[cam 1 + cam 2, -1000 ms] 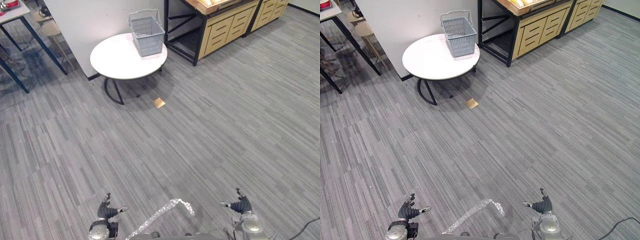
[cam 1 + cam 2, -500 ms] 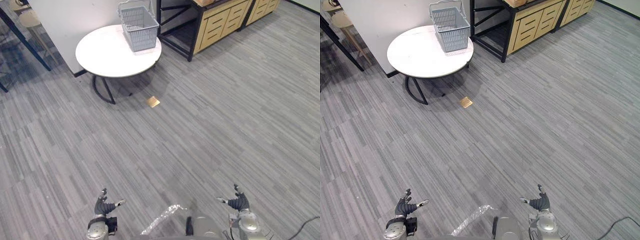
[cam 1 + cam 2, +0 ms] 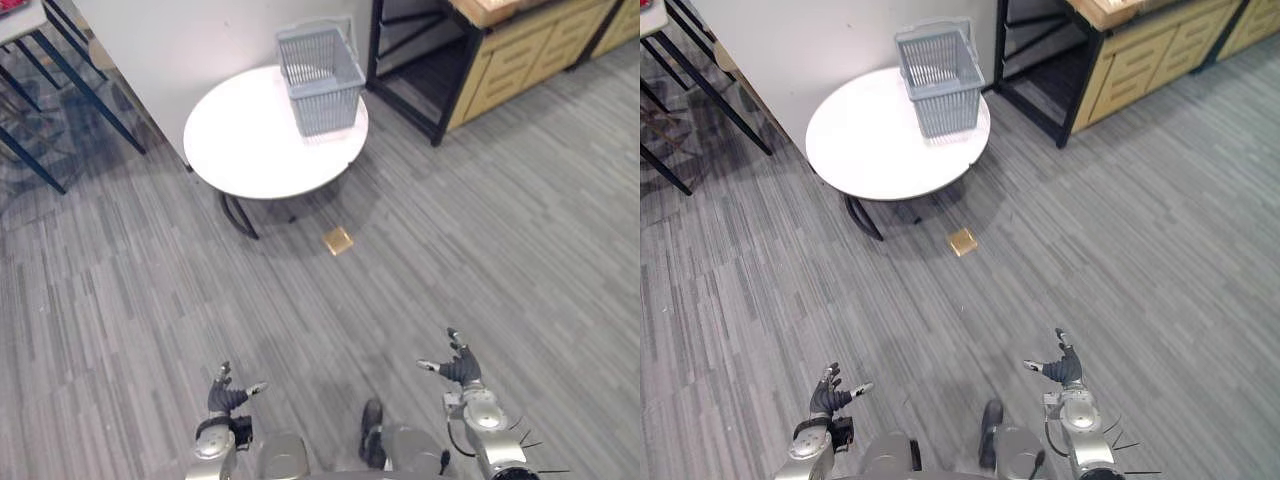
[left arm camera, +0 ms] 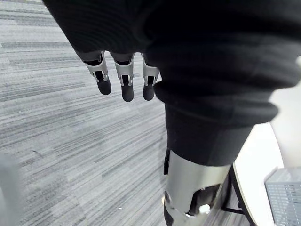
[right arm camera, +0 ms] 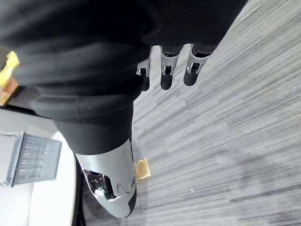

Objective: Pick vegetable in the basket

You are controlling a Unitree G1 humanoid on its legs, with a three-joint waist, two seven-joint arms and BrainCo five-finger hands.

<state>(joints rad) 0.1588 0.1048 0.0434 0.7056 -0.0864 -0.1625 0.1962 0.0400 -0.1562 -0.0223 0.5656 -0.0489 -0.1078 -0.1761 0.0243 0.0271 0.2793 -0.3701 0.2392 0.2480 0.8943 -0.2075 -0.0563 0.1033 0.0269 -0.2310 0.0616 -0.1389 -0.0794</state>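
A grey plastic mesh basket [image 3: 320, 68] with its handle up stands at the far edge of a round white table [image 3: 255, 145], a good way ahead of me. My left hand [image 3: 228, 397] hangs low over the carpet at the near left, fingers [image 4: 123, 82] straight and holding nothing. My right hand [image 3: 458, 366] hangs at the near right, fingers [image 5: 164, 73] also straight and empty. Both hands are far from the basket [image 5: 35, 157].
A small brass floor plate [image 3: 338, 240] lies on the grey carpet just in front of the table. A black-framed wooden cabinet with drawers [image 3: 520, 60] stands at the back right. A white wall panel [image 3: 190, 40] is behind the table, and dark table legs [image 3: 60, 100] are at the far left.
The whole picture has shifted, so the camera moved: table and basket now sit lower and further right in view. Both hands stay open and empty at my sides.
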